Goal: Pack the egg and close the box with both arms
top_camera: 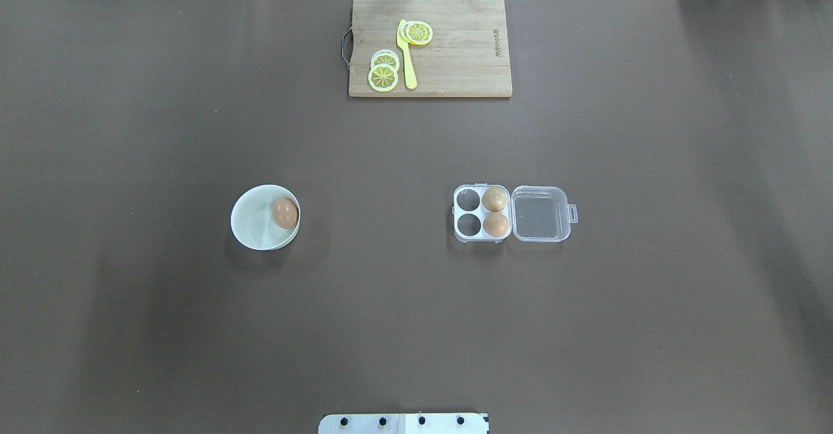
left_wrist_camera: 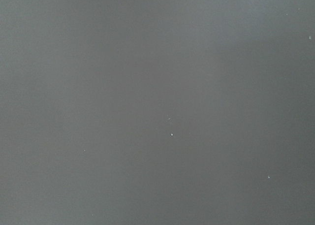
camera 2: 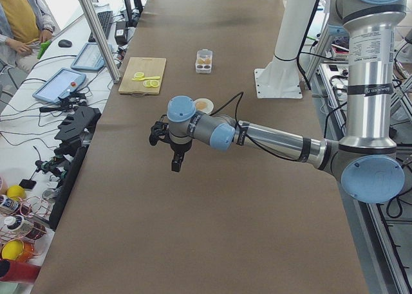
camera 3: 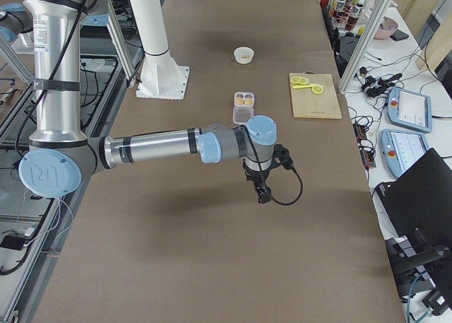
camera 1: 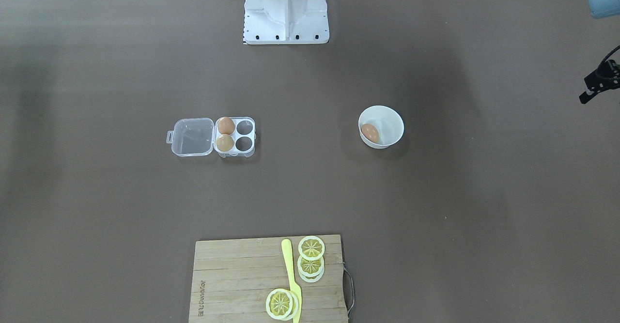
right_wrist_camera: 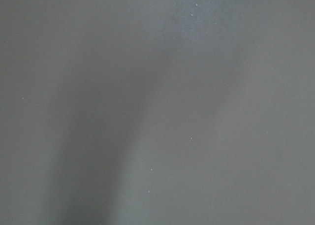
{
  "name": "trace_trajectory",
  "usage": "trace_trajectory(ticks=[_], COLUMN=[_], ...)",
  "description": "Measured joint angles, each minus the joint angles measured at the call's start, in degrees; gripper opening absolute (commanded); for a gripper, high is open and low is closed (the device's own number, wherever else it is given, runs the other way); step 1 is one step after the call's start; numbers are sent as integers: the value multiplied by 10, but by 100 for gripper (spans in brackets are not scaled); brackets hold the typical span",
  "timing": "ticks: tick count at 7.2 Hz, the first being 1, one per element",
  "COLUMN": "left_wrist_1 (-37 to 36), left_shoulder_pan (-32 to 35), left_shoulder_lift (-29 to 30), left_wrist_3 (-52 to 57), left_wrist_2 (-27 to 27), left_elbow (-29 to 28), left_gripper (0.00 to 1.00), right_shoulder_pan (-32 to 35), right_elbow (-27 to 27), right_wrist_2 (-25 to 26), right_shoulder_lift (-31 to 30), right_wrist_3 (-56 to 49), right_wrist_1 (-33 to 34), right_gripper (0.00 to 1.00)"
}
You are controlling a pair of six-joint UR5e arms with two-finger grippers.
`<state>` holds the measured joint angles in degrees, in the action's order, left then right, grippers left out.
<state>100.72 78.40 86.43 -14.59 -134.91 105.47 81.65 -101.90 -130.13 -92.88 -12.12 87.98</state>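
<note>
The orange-brown egg (top_camera: 285, 213) lies in a round white bowl (top_camera: 244, 207) on the table's left half; it also shows in the front view (camera 1: 370, 132). The clear box (top_camera: 481, 213) stands open right of centre, its lid (top_camera: 539, 213) flat on the table. It holds a brown egg (top_camera: 496, 224) and a paler tan egg (top_camera: 494, 198); two cells are empty. My left gripper (camera 2: 176, 162) hangs above bare table, far from the bowl. My right gripper (camera 3: 263, 192) hangs above bare table, short of the box (camera 3: 244, 105). I cannot tell whether either is open. Both wrist views show only tabletop.
A wooden cutting board (top_camera: 455, 63) with lemon slices (top_camera: 384, 73) and a yellow knife (top_camera: 406, 53) lies at the table's far edge. The robot's white base (camera 1: 286, 8) stands at the near edge. A black part of the left arm (camera 1: 599, 82) shows at the front view's right edge.
</note>
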Motion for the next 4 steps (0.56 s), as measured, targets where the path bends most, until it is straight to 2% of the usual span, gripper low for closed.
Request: trace_trajectory(ticks=[4], left_wrist_1=[3], left_shoulder_pan=[-1], left_shoulder_lift=[-4], left_wrist_3=[0], left_wrist_2=[-1], left_elbow=[1], left_gripper=[98], right_shoulder_pan=[0], right_elbow=[2], right_wrist_2=[-15], right_shoulder_lift=[0], right_wrist_3=[1], right_wrist_1=[0], right_gripper=[100])
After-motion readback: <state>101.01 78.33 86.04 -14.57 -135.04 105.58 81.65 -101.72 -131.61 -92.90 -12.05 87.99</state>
